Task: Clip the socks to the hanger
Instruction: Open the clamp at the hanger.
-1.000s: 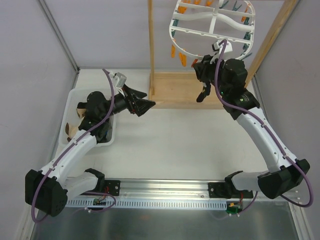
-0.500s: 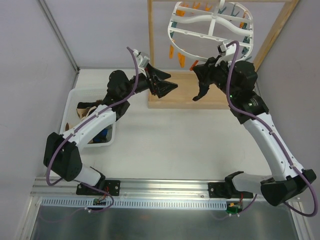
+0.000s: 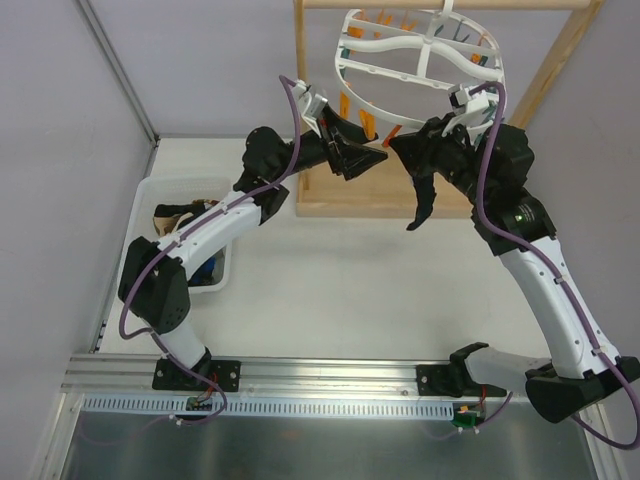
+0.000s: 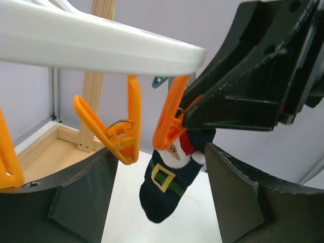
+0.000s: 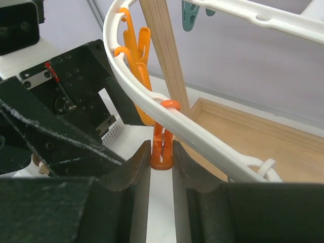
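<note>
Two arms meet at the white oval hanger (image 4: 101,48), hung on a wooden stand (image 3: 300,90) at the back of the worktop (image 3: 330,290). Your R gripper (image 5: 162,153) is pressed together on an orange peg (image 4: 169,121) on the hanger's near rim, one finger each side of it. Just below, a small navy sock (image 4: 163,187) w/ a Santa figure, green belt and red cap dangles straight down, toe lowest, clear of the worktop. Its top edge sits right where the peg's lower tip and the R fingers meet; can't tell which of them bears it. Your L gripper (image 3: 365,158) is spread wide, pinching nothing, its two fingers framing the sock from the other side. A second orange peg (image 4: 121,139) hangs free just beside the first. More socks (image 3: 172,215) lie in a white bin (image 3: 137,225) at the L edge.

Handling, as a judgement: the sock looks light, limp and soft. It'll fold, swing and sag, w/ no stiffness to push against. It's not fragile or slippery, and the fabric should grip well. Take hold near the cuff, pinching both layers, so the edge is thin enough for the peg's mouth. The peg is the stiff part: hard plastic w/ a spring, likely to twist on its loop if squeezed off-centre, so squeeze square-on. The hanger prob. sways when pushed.
</note>
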